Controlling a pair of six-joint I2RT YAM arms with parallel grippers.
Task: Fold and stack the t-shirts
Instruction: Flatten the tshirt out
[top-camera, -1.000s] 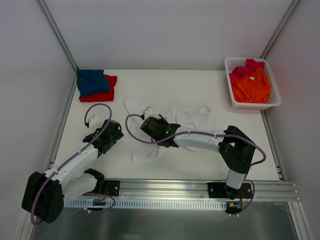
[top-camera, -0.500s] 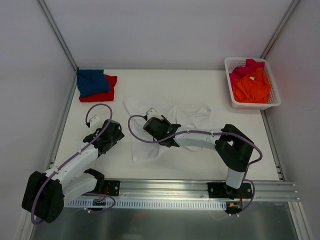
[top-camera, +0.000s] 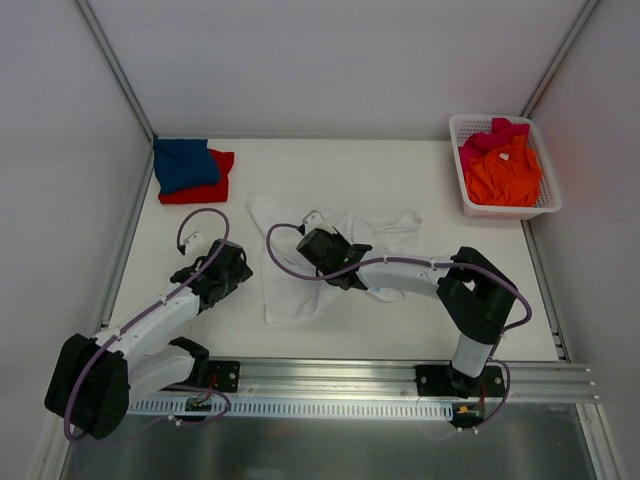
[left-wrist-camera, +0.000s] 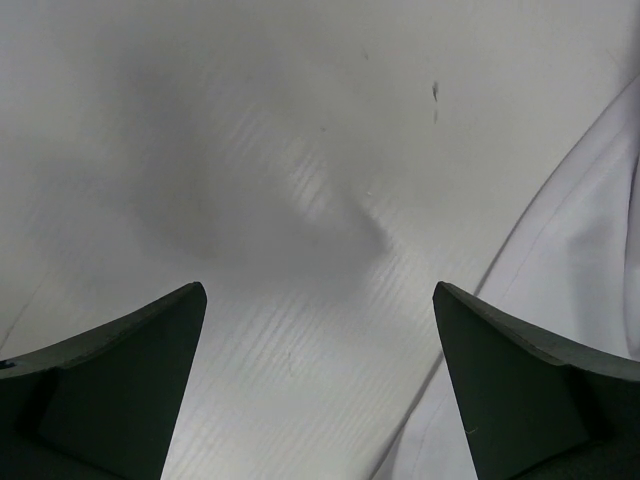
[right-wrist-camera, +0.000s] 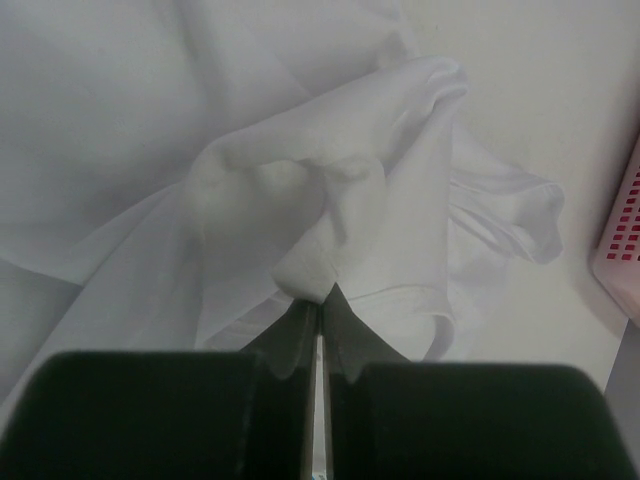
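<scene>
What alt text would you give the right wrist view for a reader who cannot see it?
The right gripper is shut on a bunched fold of the white t-shirt, which lies rumpled over the pale table. A corner of the lattice basket shows at the right edge.

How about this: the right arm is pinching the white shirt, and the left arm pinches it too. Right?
No. The right fingers are shut on the white shirt, but the left wrist view shows the left fingers open above the table, pinching nothing.
</scene>
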